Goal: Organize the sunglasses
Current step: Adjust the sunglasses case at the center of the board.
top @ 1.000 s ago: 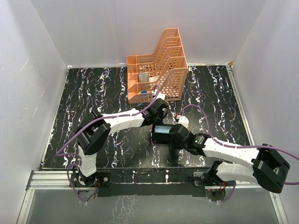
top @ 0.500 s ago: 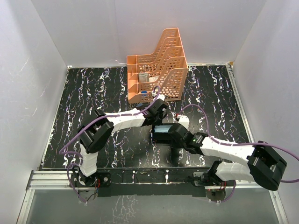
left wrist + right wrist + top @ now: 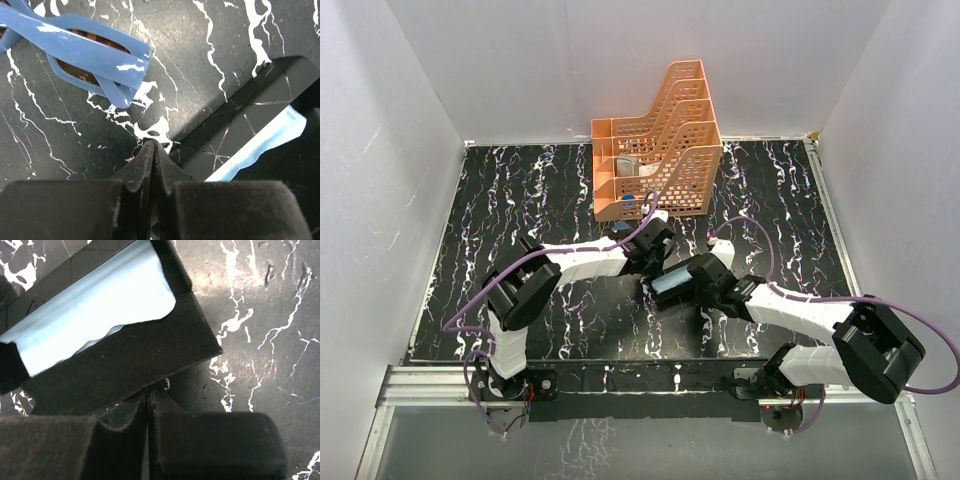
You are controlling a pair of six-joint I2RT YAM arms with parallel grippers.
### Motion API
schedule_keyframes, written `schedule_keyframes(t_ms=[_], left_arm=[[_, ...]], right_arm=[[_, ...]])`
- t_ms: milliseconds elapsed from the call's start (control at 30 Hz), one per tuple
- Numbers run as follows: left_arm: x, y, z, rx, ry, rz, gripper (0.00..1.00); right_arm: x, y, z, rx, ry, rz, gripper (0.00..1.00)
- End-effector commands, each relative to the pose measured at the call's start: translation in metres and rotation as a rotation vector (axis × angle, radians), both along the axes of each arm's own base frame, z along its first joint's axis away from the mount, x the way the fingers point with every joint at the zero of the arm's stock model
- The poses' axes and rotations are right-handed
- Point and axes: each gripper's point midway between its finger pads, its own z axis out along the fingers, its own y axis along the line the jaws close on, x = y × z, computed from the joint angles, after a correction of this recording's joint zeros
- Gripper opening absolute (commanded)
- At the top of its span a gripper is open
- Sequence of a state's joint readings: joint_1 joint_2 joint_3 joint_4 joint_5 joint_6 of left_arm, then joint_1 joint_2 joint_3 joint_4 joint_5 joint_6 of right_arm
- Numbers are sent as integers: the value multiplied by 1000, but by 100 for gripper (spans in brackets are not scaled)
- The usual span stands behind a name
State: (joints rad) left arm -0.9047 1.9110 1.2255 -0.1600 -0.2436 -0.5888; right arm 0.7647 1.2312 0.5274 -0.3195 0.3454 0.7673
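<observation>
Now, left gripper [image 3: 152,145] and right gripper [image 3: 150,390], both pinched shut and empty, seem to steady the open case [image 3: 125,370]; next, one must open for the sunglasses [image 3: 95,55] lying beside it.

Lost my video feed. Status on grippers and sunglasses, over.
Grippers shut, empty: left gripper, right gripper. Folded blue-framed sunglasses on black marbled table, outside open black oblong case. Pale blue cloth occupies the case.

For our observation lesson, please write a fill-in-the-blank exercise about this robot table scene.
The sunglasses have a ___ frame.
The pale cloth lies in the black ___.
The left gripper and right gripper are both ___.
The rack at the back is ___.
Missing: blue, case, shut, orange.
</observation>
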Motion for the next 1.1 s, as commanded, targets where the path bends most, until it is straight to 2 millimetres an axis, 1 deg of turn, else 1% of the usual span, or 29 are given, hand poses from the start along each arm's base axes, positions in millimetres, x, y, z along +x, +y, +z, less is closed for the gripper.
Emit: schedule_keyframes(t_ms=[0, 133, 267, 467, 567, 633, 733, 900, 1067], left_arm=[[-15, -2, 23, -41, 9, -19, 0], [-20, -1, 25, -42, 3, -15, 0], [-20, 2, 28, -30, -7, -6, 0], [-19, 2, 27, -21, -6, -3, 0], [-18, 2, 30, -20, -17, 1, 0], [-17, 0, 32, -21, -22, -1, 0], [-18, 0, 30, -18, -13, -5, 0], [-24, 0, 27, -12, -1, -10, 0], [-30, 2, 26, -9, 4, -10, 0]], right_arm=[[32, 9, 23, 25, -98, -14, 0], [42, 7, 25, 19, -98, -24, 0], [45, 8, 29, 21, -102, -19, 0], [36, 0, 41, 40, -115, -39, 0], [30, -3, 48, 63, -117, -53, 0], [25, -1, 52, 98, -117, -46, 0], [20, -3, 59, 120, -128, -47, 0], [16, -13, 57, 93, -122, -74, 0], [18, -8, 62, 119, -139, -58, 0]])
